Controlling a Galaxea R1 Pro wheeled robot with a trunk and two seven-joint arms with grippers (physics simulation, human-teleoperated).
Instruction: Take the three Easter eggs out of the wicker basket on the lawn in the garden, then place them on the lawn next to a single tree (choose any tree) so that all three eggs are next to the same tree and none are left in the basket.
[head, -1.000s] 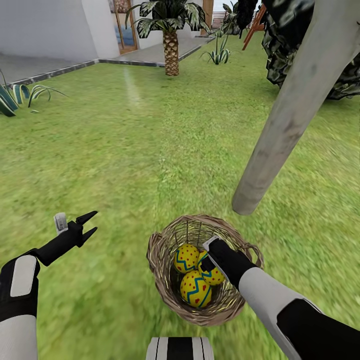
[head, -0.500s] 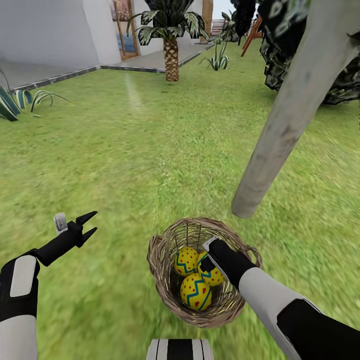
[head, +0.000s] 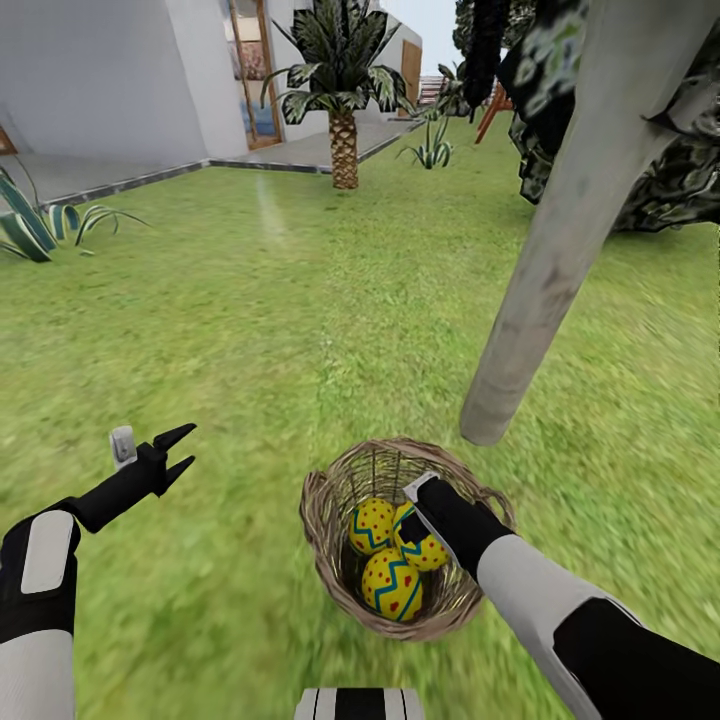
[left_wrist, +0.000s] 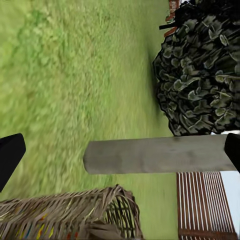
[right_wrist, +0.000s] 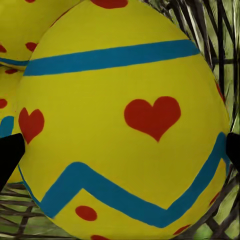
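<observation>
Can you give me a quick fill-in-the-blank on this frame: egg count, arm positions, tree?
The wicker basket holds ____ Easter eggs.
The ____ gripper reaches into the basket.
The left gripper hovers over the ____, jaws apart.
The pale tree trunk meets the lawn just ____ the basket.

Missing: three; right; lawn; beyond

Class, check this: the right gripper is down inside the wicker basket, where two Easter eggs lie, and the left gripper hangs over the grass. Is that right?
Wrong on the count: the head view shows three Easter eggs in the wicker basket, not two. The right gripper is inside it, and the left gripper hangs over the grass.
</observation>
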